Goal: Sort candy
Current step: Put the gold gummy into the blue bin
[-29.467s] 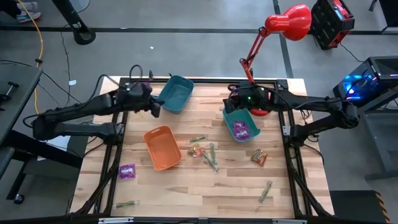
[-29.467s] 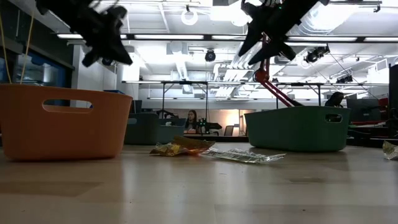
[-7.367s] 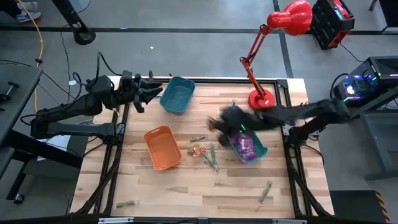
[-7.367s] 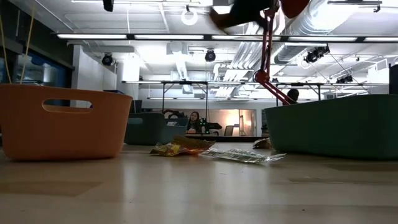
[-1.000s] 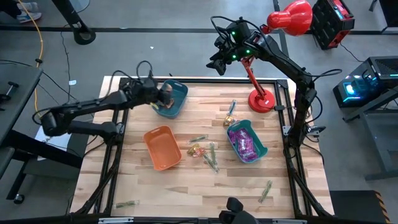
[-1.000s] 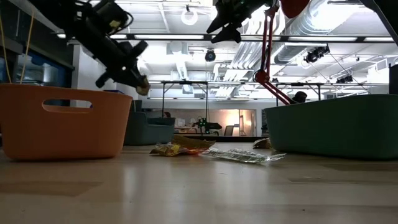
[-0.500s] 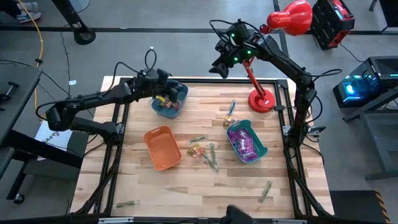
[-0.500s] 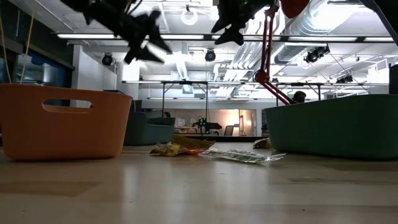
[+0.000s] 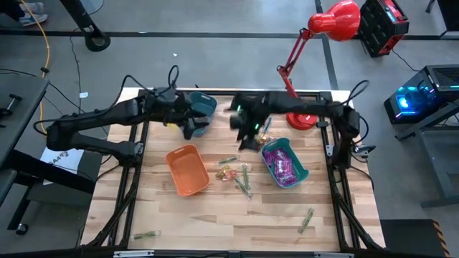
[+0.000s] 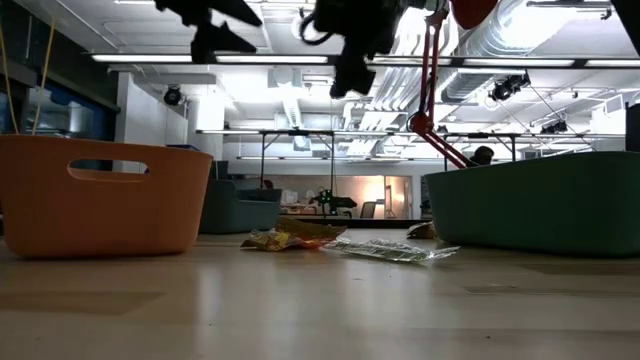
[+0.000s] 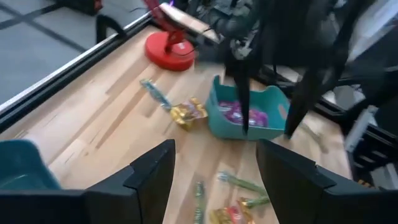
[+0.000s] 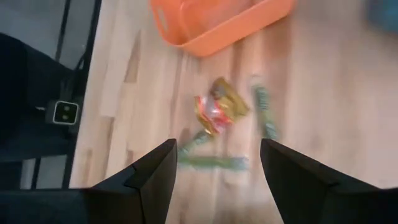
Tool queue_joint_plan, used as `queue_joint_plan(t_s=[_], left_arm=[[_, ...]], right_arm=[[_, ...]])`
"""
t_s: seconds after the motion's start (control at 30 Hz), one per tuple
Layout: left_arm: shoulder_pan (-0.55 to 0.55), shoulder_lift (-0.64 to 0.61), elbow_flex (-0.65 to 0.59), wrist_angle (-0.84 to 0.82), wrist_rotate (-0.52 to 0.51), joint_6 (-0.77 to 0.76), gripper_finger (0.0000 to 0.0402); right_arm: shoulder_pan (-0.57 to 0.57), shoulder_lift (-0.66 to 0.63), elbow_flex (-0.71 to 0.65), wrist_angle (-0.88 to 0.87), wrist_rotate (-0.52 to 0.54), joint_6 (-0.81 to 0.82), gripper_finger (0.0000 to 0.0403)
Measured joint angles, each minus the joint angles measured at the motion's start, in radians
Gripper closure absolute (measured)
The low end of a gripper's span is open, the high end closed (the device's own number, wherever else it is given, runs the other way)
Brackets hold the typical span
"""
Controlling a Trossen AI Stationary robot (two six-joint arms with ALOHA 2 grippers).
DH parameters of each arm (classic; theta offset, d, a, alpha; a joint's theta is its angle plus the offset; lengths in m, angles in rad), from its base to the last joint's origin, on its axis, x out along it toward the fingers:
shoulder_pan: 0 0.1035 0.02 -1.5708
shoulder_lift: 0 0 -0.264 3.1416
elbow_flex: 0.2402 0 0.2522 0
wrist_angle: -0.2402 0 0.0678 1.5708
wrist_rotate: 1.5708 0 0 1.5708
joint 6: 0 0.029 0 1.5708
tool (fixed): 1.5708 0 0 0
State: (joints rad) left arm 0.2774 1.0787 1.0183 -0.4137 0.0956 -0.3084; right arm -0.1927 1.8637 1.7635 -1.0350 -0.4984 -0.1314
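My left gripper [image 9: 191,125] hangs open and holds nothing, high over the near rim of the blue bin [image 9: 206,106]. My right gripper [image 9: 247,132], also open with nothing in it, hovers over the table's middle, blurred. Below it, in the right wrist view, an orange-yellow candy [image 12: 217,108] and green stick candies [image 12: 262,112] lie flat on the wood beside the orange bin [image 12: 219,18]. The teal bin [image 9: 285,162] has purple candy [image 11: 237,114] in it. A gold candy [image 11: 186,114] and a green stick [image 11: 153,93] lie near the lamp's base.
A red desk lamp [image 9: 300,118] stands at the far right of the table. More green stick candies lie near the front edge, one at the right [image 9: 307,218] and one at the left [image 9: 147,234]. The two arms are close together over the far middle.
My left gripper has opened above the blue bin, let go of a gold-brown candy, and risen. My right gripper has swung from beyond the table's far edge down and toward the near edge, to above the table's middle, staying open.
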Motion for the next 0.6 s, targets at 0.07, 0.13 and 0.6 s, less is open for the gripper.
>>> queue_joint_plan(t_s=[0.07,0.13,0.6], left_arm=[[-0.014,-0.021,0.000,0.004,0.000,0.012,0.0185],[-0.025,-0.038,0.000,0.010,0.000,0.035,0.0186],[-0.098,-0.078,0.000,0.114,-0.003,-0.025,0.0186]], right_arm=[[0.041,0.000,-0.084,0.124,0.001,0.080,0.0179],[0.070,0.000,-0.159,0.241,0.031,0.160,0.0179],[0.290,0.036,-0.385,0.576,0.476,0.289,0.0179]])
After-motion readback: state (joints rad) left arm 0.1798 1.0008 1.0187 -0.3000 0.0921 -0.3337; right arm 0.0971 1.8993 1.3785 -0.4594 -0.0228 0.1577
